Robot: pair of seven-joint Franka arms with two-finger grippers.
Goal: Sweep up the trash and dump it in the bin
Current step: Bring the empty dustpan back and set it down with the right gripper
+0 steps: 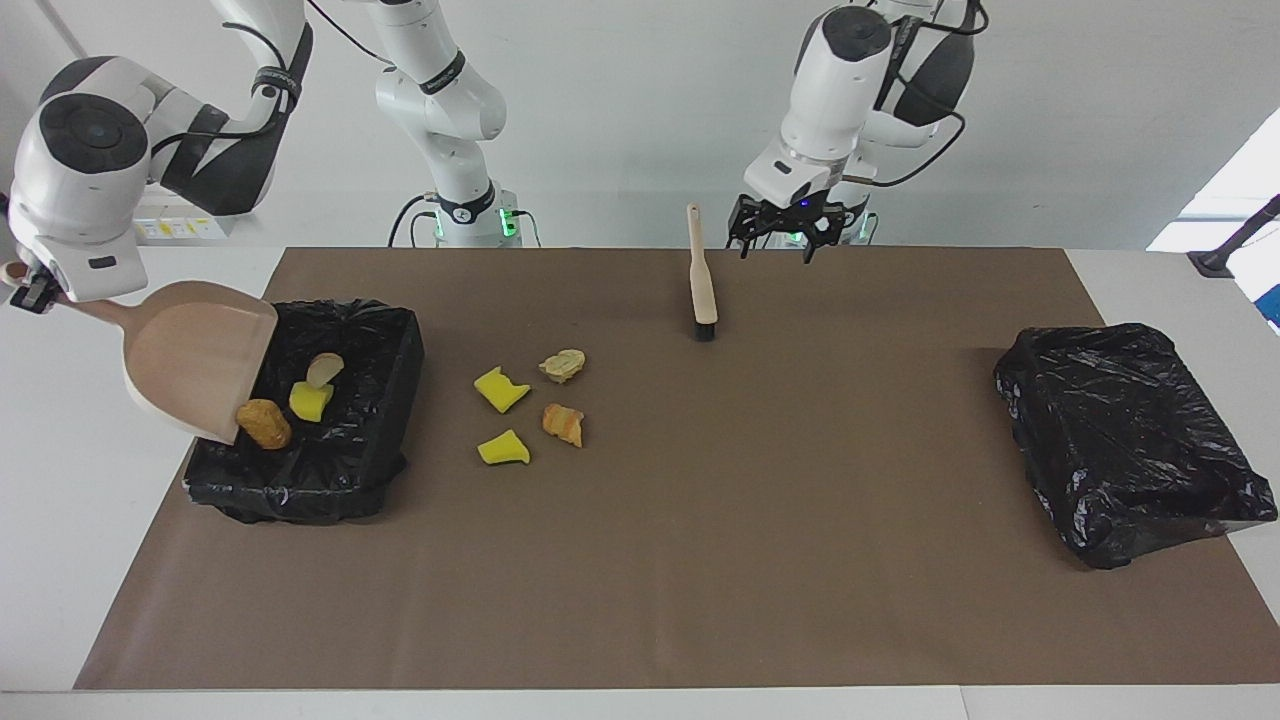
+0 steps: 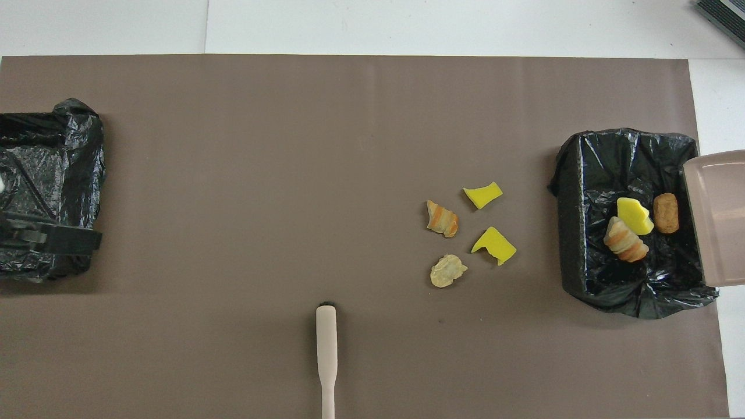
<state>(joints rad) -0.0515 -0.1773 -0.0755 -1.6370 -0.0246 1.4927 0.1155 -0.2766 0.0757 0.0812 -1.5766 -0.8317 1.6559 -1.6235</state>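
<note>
You've got a white table [image 1: 1150, 280] w/ brown mat [image 1: 700, 560] over most of it, plain white wall [image 1: 620, 120] at 12 o'clock, bright window [image 1: 1235, 190] approx 2 o'clock.

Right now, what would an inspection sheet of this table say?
Surface: brown mat on a white table.
Job's things: three trash pieces in the lined bin; four loose pieces on the mat beside it.
Clutter: brush lying on the mat; second black-bagged bin at the left arm's end.
Claws: right claw shut on tipped dustpan over the bin; left claw open, raised near the second bin.
Cables: on arms only.
Surroundings: white wall.
</note>
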